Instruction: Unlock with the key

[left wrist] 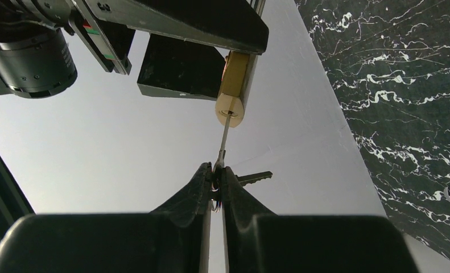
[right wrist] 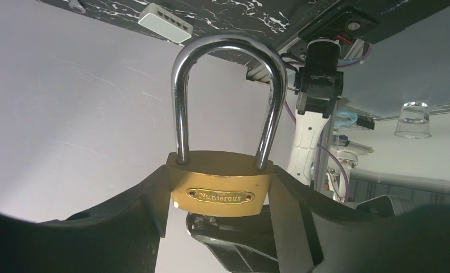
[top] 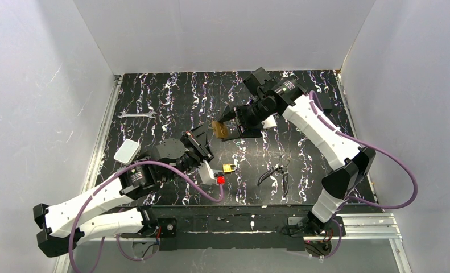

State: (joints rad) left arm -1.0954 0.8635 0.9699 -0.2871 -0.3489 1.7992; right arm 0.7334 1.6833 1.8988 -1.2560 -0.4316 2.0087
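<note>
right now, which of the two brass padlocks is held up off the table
The larger brass padlock with the chrome shackle, clamped in the right gripper; the smaller brass padlock lies on the black marbled table.

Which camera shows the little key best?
The left wrist view: the key is close up, pinched in the left claw, its tip at the bottom of the brass padlock. From the top it is too tiny to see. In the right wrist view that padlock hides it.

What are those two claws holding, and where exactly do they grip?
The right gripper clamps the brass padlock by the sides of its body. The left gripper pinches the key by its head, blade at the padlock's keyhole.
</note>
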